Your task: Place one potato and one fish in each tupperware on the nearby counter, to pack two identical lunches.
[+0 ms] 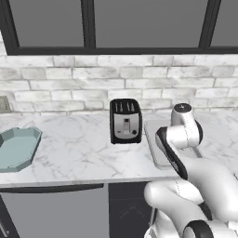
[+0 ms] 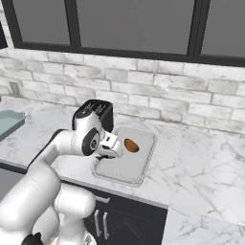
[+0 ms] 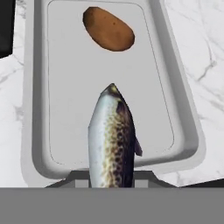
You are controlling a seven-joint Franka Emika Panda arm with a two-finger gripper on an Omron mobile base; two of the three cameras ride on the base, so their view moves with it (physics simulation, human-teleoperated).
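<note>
Fish (image 3: 113, 140) sits right at the bottom of the hand view, where your gripper's tips come up, its nose pointing up the grey tray (image 3: 39, 92). It looks like your gripper (image 2: 116, 147) is holding it between its two tips, but the tips are hidden, so you cannot tell for sure. The gripper hangs just over the near end of the tray. One potato (image 3: 108, 29) lies at the tray's far end, apart from the fish.

You seem to be on the carry step for a fish. Next you need to lower it and let it go in the grey tray below, beside the potato. A blue-green tray sits far off at the left end of the counter (image 1: 79, 153), near its front edge. It looks empty.

The counter is white marble over dark cabinets (image 2: 129, 220). Behind it is a white brick wall (image 1: 69, 83) and a big dark window (image 2: 129, 24).
</note>
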